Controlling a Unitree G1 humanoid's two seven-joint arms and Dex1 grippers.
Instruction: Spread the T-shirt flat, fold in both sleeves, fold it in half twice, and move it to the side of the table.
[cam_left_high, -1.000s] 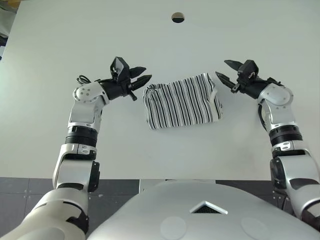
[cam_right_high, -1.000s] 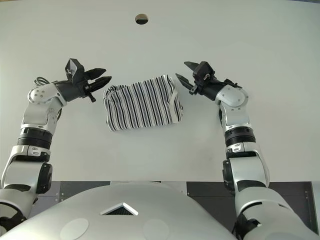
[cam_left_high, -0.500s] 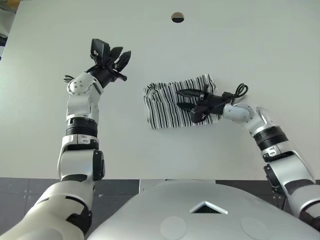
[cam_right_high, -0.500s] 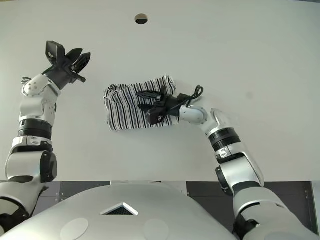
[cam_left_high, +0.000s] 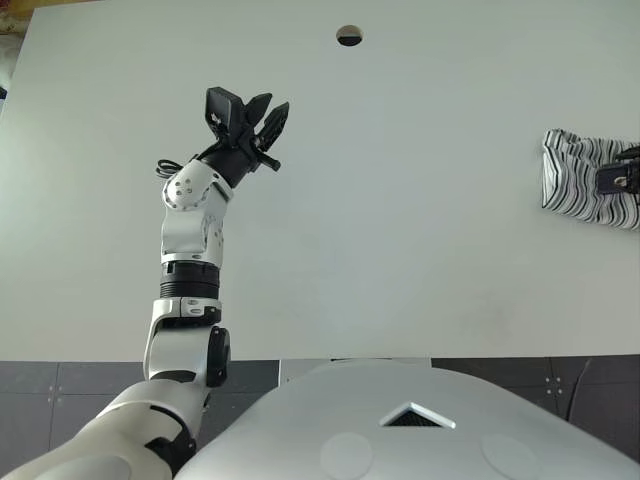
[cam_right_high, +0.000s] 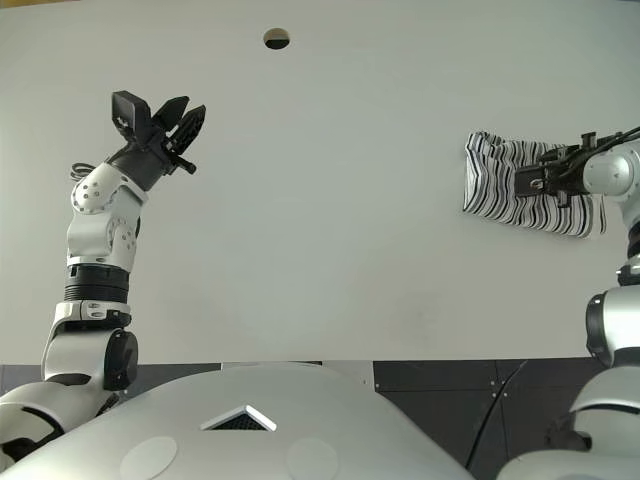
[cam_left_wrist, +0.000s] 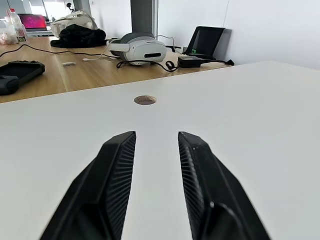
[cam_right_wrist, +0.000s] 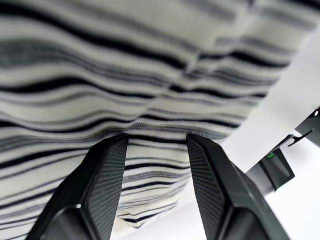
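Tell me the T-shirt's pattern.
T-shirt: black-and-white stripes, clearest in the right wrist view.

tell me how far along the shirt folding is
Done: the shirt is folded into a compact bundle. In hand: the right gripper, open, is moving it to the right side of the table. Left: finishing that move. The left gripper hangs open over the table.

T-shirt (cam_left_high: 572, 186): cut off by the picture's right edge in the left eye view, its middle covered by the right gripper (cam_right_high: 530, 183). In the right wrist view, near stripes blurred, outline beyond the frame.
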